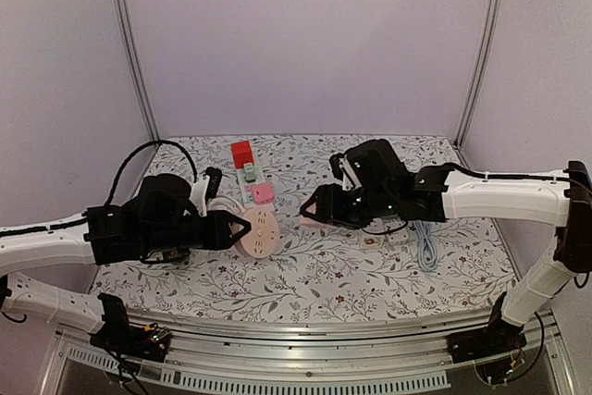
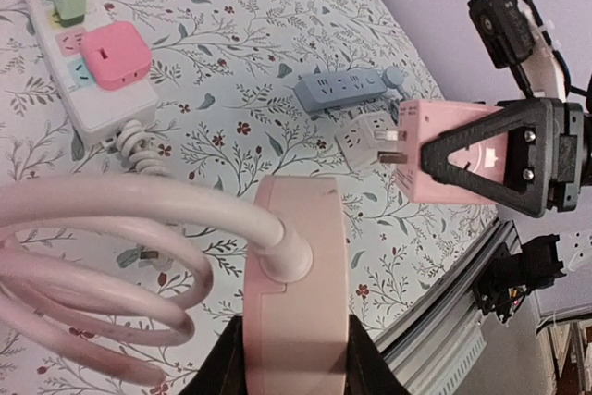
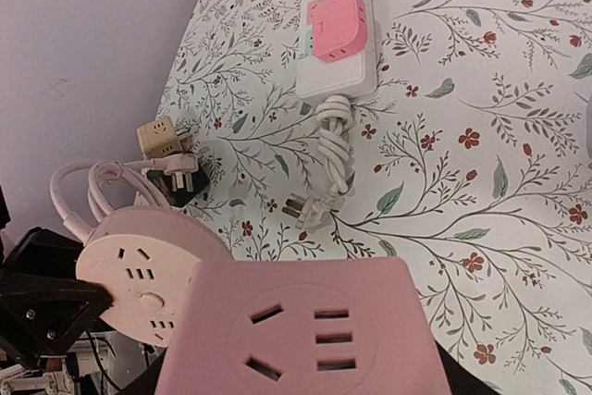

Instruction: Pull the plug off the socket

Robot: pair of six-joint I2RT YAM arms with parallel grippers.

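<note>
Clamping round socket (image 1: pixel 262 231), left tool (image 1: pixel 229 228); right tool (image 1: pixel 313 210) clamps plug (image 2: pixel 453 116), contact mostly hidden.

The top camera looks down from high behind the arm bases, far enough to hold the whole table, with the white power strip (image 1: pixel 248 182) mid-table. The left wrist camera, near-left of the strip, looks rightward close over the round pink socket (image 2: pixel 301 265). The right wrist camera, near-right of the strip, looks leftward close over the pink plug (image 3: pixel 296 330). All three views share the strip.
</note>
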